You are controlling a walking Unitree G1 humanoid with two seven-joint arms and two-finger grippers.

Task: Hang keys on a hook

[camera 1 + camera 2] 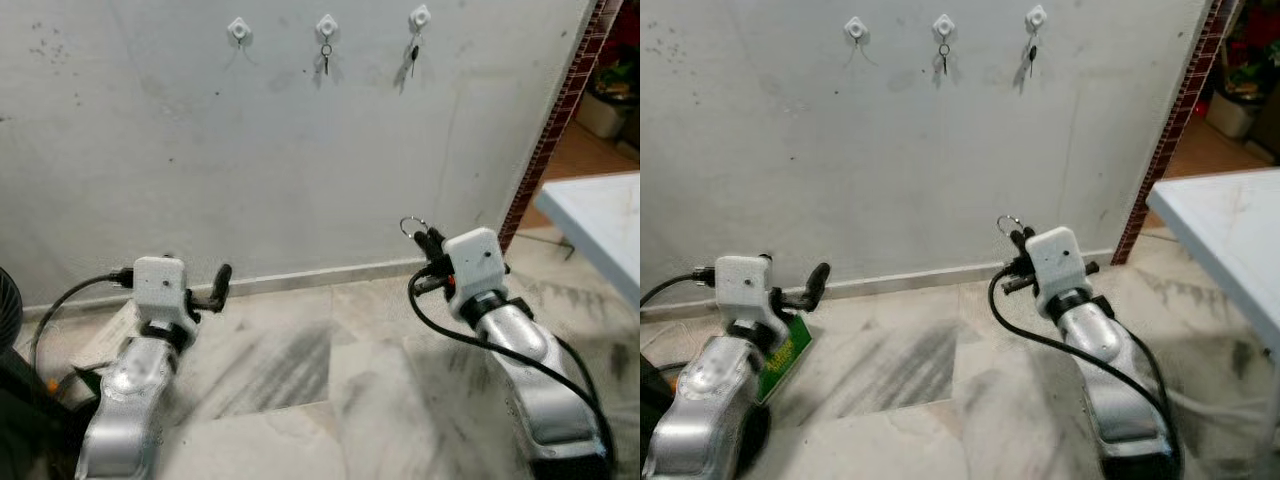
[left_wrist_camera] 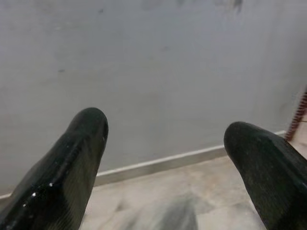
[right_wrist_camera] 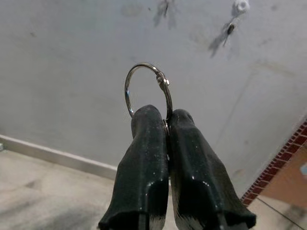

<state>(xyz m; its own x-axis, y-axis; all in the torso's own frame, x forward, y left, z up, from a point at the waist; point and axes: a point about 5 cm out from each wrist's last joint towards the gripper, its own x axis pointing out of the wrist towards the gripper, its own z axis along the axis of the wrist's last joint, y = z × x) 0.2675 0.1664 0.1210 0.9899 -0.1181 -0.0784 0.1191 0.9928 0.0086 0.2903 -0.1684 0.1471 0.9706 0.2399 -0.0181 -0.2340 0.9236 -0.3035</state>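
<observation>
Three white hooks are fixed high on the grey wall: the left hook (image 1: 238, 30) is bare, the middle hook (image 1: 326, 27) and the right hook (image 1: 420, 17) each carry a small hanging key. My right gripper (image 1: 428, 240) is raised low in front of the wall, well below the hooks, shut on a silver key ring (image 3: 146, 91) that sticks up from between its fingertips. My left gripper (image 1: 222, 280) is held low at the left, open with nothing between its fingers (image 2: 76, 163).
A skirting strip (image 1: 320, 275) runs along the wall's foot above a marble floor. A brick-patterned wall edge (image 1: 550, 130) stands at the right, with a white table (image 1: 600, 225) beyond. A green packet (image 1: 785, 350) lies on the floor at the left.
</observation>
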